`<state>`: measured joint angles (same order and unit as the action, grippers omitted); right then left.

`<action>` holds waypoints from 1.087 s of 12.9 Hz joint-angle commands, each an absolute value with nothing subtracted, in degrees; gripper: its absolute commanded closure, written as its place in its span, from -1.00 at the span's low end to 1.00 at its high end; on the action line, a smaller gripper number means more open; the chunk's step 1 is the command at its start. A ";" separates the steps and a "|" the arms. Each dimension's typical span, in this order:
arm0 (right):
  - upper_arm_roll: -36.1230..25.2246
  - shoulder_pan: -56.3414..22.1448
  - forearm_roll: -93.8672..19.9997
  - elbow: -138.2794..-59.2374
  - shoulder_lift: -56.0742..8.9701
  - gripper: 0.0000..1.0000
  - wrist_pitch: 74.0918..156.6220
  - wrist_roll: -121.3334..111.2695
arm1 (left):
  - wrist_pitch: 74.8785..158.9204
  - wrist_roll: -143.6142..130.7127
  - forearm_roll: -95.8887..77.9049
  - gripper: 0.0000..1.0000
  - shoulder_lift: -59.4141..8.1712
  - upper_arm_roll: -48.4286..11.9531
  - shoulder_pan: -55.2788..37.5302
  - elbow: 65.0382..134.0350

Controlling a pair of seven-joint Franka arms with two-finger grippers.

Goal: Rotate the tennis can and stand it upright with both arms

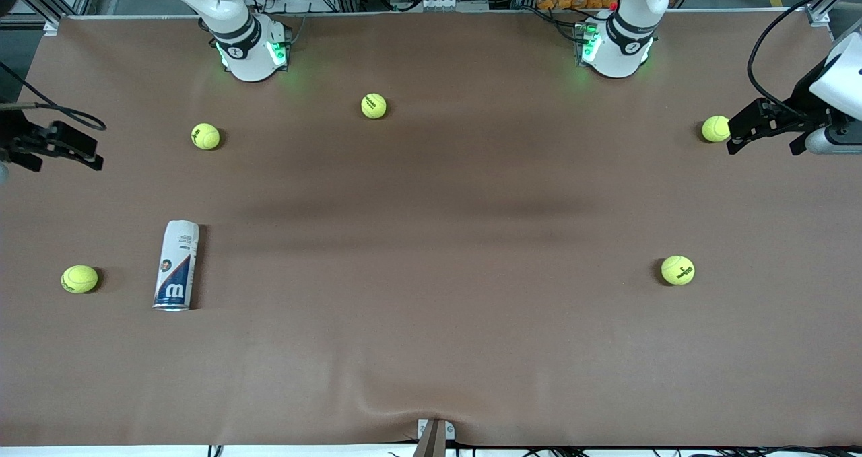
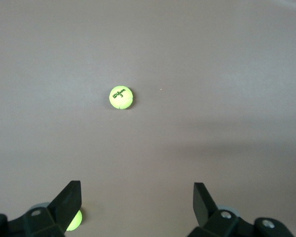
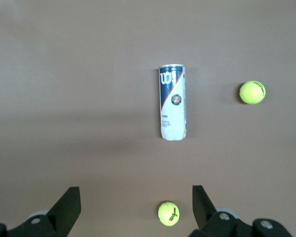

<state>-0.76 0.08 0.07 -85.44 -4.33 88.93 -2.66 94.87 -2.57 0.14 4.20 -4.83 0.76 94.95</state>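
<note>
At the left edge of the front view, the right gripper (image 1: 86, 155) hung at the right arm's end of the table, with its two fingers released wide and nothing between them, as the right wrist view showed clearly. A little to the right, in the lower left of the frame, one tennis ball (image 1: 79, 278) lay on the brown table (image 1: 431, 349), and just beside it lay the tennis can (image 1: 177, 264) on its side. Its long axis ran almost straight from the robots' bases toward the front camera, a little tilted, and the silvery rim with the "W" logo pointed toward the camera.

Further to the right in the frame were other tennis balls, one in the upper left (image 1: 205, 136), one near the top centre (image 1: 374, 106), one in the lower right (image 1: 677, 270) and one in the upper right (image 1: 715, 128). This last ball was close beside the left gripper (image 1: 735, 135), which waited at the right edge with its fingers also spread apart and empty.

The can lay well apart from the left gripper, so I judged that the right arm was much nearer. The can lay lower in the frame than the right gripper, and this arm would probably reach it first.
</note>
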 commanded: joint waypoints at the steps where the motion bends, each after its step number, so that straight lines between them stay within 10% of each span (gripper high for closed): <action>1: -0.79 -2.10 1.05 -84.02 -7.81 -1.00 90.43 -2.90 | 94.04 -3.69 0.09 -1.00 4.04 -5.27 1.58 94.31; 14: -1.14 2.98 1.14 -84.29 -28.38 -1.00 93.41 -9.22 | 94.04 -3.69 -0.09 -1.00 4.13 -5.36 1.84 94.48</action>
